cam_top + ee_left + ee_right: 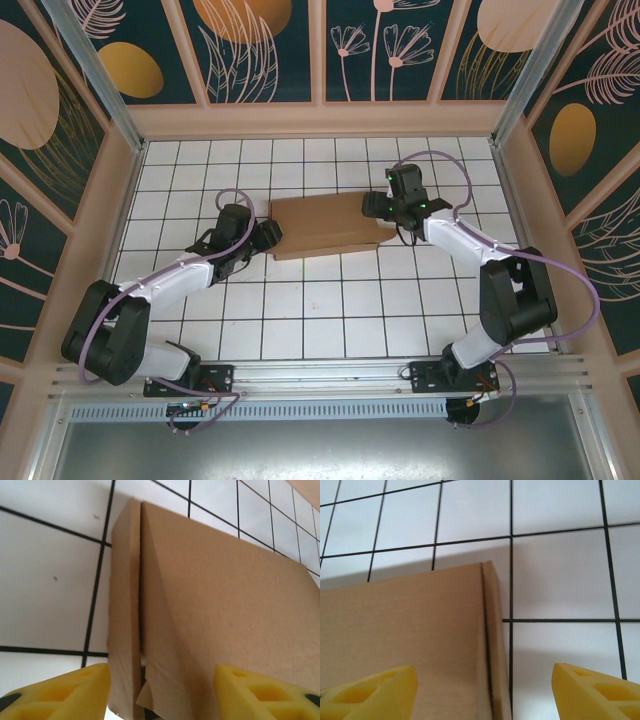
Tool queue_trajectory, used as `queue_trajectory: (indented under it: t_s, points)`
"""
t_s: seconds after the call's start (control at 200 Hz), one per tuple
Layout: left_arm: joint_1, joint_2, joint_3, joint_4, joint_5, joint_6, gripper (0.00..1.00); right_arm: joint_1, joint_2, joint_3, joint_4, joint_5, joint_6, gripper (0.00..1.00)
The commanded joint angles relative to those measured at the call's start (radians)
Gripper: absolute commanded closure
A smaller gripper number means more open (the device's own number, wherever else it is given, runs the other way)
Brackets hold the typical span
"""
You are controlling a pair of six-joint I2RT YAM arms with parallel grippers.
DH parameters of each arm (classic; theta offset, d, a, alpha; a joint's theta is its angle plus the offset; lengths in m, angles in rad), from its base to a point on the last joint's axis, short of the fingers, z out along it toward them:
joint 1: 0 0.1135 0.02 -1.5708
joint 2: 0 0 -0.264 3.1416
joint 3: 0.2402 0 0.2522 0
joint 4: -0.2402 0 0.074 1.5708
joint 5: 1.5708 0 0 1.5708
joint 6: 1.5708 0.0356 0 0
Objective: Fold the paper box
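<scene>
The paper box is a shallow brown cardboard mailer lying closed and flat on the tiled table, a little beyond the middle. My left gripper is at its left end, open. In the left wrist view the box shows a narrow side wall parted from the lid by a dark slit. A creased corner lies between the yellow fingers of that gripper. My right gripper hovers open over the right end. There the box has its edge running between the spread fingertips of the gripper.
The white gridded table is walled by a wooden frame at the back and both sides. Both arms reach in from the near edge, with open tiles between them in front of the box.
</scene>
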Motion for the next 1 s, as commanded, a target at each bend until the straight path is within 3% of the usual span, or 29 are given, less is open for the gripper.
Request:
queue_trajectory:
  t_s: [0.0,0.33,0.801,0.996]
  points:
    - [0.012,0.004,0.016,0.013,0.105,-0.079,0.41,-0.037,-0.008,-0.036,-0.02,-0.114,0.08,0.29]
    - [0.029,0.058,0.01,0.088,0.281,-0.189,0.38,-0.049,-0.007,-0.072,0.009,-0.205,0.105,0.28]
    - [0.029,0.085,0.003,0.196,0.307,-0.213,0.42,-0.051,0.011,-0.081,0.018,-0.289,0.097,0.3]
    - [0.029,0.103,-0.029,0.293,0.389,-0.267,0.45,-0.048,0.019,-0.081,0.019,-0.3,0.103,0.32]
